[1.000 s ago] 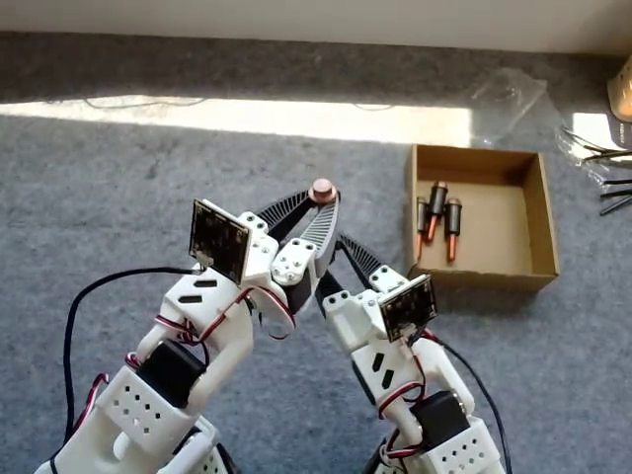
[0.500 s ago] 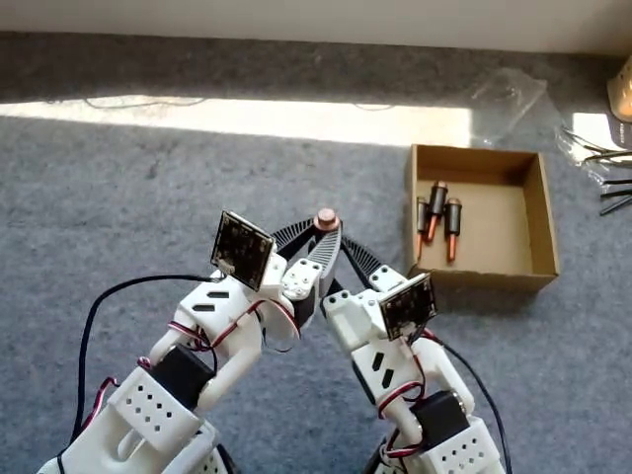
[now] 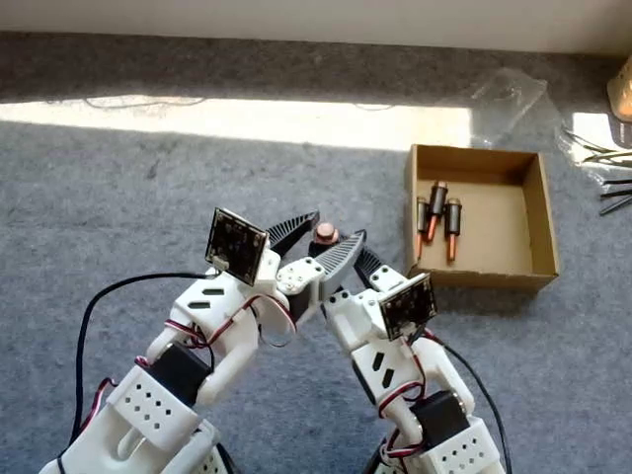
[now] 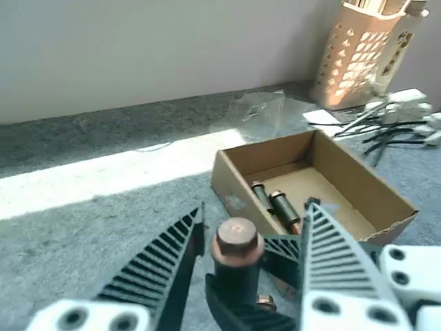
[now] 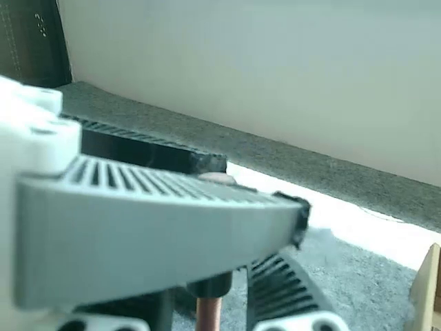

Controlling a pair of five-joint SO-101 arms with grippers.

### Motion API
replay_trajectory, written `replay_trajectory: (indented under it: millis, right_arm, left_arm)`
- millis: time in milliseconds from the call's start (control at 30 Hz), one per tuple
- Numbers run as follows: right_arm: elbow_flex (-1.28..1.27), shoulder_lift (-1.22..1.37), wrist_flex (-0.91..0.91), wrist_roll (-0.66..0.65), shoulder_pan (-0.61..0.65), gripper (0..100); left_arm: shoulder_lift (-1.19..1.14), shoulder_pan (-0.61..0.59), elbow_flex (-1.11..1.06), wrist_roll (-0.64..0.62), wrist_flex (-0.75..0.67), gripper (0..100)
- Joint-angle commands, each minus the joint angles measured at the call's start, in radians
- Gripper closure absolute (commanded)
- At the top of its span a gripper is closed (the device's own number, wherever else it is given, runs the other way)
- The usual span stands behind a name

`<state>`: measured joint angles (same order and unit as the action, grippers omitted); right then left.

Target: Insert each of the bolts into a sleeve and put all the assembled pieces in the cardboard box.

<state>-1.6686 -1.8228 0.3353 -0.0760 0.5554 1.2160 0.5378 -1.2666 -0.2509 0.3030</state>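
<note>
A copper-headed bolt [image 3: 326, 235] stands upright in a black sleeve [image 4: 238, 276] between the two arms. My left gripper [image 4: 255, 207] is open, one ribbed finger on each side of the bolt head [image 4: 236, 238] and touching neither side. From below, my right gripper [image 5: 210, 307] is shut on the sleeve, with the copper shank [image 5: 208, 314] showing between its fingers. The cardboard box [image 3: 538, 212] lies to the right on the carpet and holds three assembled pieces [image 3: 437, 212]. Part of the right gripper is hidden under the left one in the high view.
A clear plastic bag [image 3: 506, 91] lies beyond the box. Black cable ties [image 3: 597, 148] and a perforated basket [image 4: 358, 48] sit at the far right. Grey carpet [image 3: 128, 197] spreads to the left, with a sunlit strip along the wall.
My left gripper, shut on the bolt head a second ago, has opened and let it go. The left arm has drawn back a little. The bolt sits lower. The right arm has hardly moved.
</note>
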Motion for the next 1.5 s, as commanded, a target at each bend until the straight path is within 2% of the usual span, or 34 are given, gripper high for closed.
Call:
replay_trajectory:
  millis: [0, 233, 433, 567, 633, 800, 967, 1100, 1267, 1467]
  right_arm:
    - [-0.151, -0.002, -0.001, -0.015, -0.008, 99.3]
    - [-0.151, -0.001, -0.001, -0.015, -0.008, 99.3]
    - [-0.151, 0.001, -0.001, -0.015, -0.008, 99.3]
    - [-0.151, -0.007, 0.028, -0.015, -0.008, 99.3]
    - [-0.151, -0.007, 0.03, -0.015, -0.01, 99.3]
    - [-0.151, -0.007, 0.031, -0.015, -0.01, 99.3]
    - [-0.151, -0.007, 0.033, -0.015, -0.013, 99.3]
    - [-0.151, -0.007, 0.033, -0.015, -0.071, 99.3]
    - [-0.151, -0.007, 0.033, -0.015, -0.136, 99.3]
    - [-0.151, -0.007, 0.033, -0.015, -0.168, 99.3]
  left_arm:
    - [0.019, 0.01, 0.01, -0.018, -0.005, 74]
    - [0.021, -0.021, 0.094, -0.018, -0.005, 74]
    - [0.033, -0.173, 0.165, -0.018, -0.002, 74]
    - [0.151, -0.262, 0.16, -0.018, 0.002, 74]
    - [0.236, -0.305, 0.154, 0.0, 0.055, 74]
    - [0.424, -0.364, 0.143, 0.215, 0.218, 74]
    - [0.533, -0.446, 0.143, 0.219, 0.333, 75]
    - [0.561, -0.529, 0.143, 0.221, 0.394, 83]
    - [0.562, -0.61, 0.122, 0.221, 0.397, 96]
    - [0.564, -0.657, 0.004, 0.221, 0.397, 99]
